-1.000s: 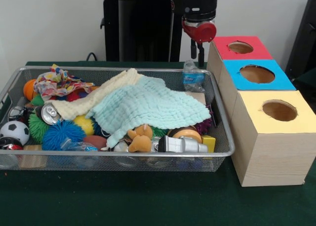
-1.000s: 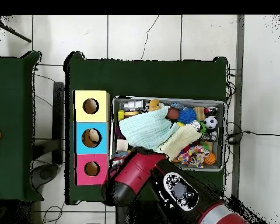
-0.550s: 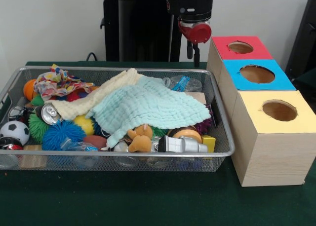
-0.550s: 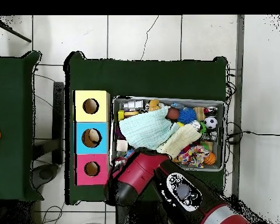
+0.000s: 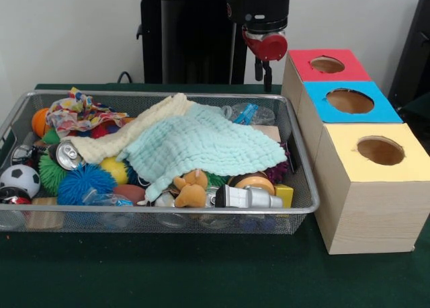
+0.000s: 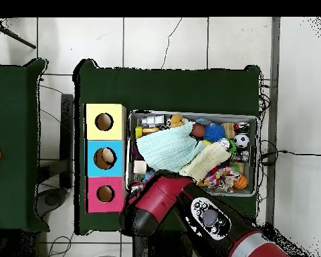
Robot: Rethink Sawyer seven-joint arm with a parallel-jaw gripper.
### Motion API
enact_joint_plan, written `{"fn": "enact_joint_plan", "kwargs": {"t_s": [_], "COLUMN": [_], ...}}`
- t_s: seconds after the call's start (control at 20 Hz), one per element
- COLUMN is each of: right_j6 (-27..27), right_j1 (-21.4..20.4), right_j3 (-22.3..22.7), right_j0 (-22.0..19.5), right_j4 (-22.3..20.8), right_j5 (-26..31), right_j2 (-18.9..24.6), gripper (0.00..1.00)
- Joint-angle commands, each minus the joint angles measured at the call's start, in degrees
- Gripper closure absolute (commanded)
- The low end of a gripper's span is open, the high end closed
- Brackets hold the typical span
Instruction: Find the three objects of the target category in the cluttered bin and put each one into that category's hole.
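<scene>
Above bin's far right corner, front view: gripper point(image 5: 265, 67) empty, fingers apart. Crushed plastic bottle point(image 5: 247, 112) lies below, beside mint cloth point(image 5: 201, 145); likely light, slippery, crumply, so grasp mid-body. Overhead view: arm point(image 6: 190, 213) hides that corner of wire bin point(image 6: 192, 114); colored boxes point(image 6: 104, 158) left.

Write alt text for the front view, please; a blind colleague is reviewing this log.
A wire mesh bin on a green table overflows with toys, a mint cloth and a cream cloth draped on top. The gripper hangs above the bin's far corner beside three boxes with holes: red, blue, yellow.
</scene>
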Motion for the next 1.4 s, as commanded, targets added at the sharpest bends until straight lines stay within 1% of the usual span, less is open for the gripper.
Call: {"fn": "enact_joint_plan", "kwargs": {"t_s": [0.05, 0.4, 0.5, 0.6, 0.65, 0.75, 0.85, 0.95, 1.05, 1.2, 1.4], "right_j6": [-2.22, -9.91, -11.31, -11.55, -10.73, -7.48, -2.04, 3.66, 7.04, 9.55, 10.42], "right_j1": [-0.99, -1.76, -2.33, -2.77, -3.0, -2.24, -0.51, 1.28, 2.17, 3.11, 4.77], "right_j3": [-1.9, -5.01, -6.07, -7.34, -7.85, -8.54, -8.73, -9.21, -9.29, -9.59, -10.7], "right_j0": [-3.66, -6.92, -7.63, -7.43, -7.12, -5.78, -3.57, -0.48, 1.69, 4.04, 6.07], "right_j4": [2.56, 8.51, 10.68, 11.98, 12.27, 11.3, 9.3, 6.17, 3.71, 1.75, -0.12], "right_j5": [3.82, 11.31, 14.04, 16.39, 16.69, 15.35, 11.3, 7.09, 4.24, 2.02, -0.29], "right_j2": [2.47, 6.96, 8.09, 8.46, 8.49, 7.75, 6.45, 3.94, 1.58, -1.01, -4.04], "gripper": [0.0, 0.0, 0.0, 0.0, 0.0, 0.0, 0.0, 0.0, 0.0, 0.0, 0.0]}}
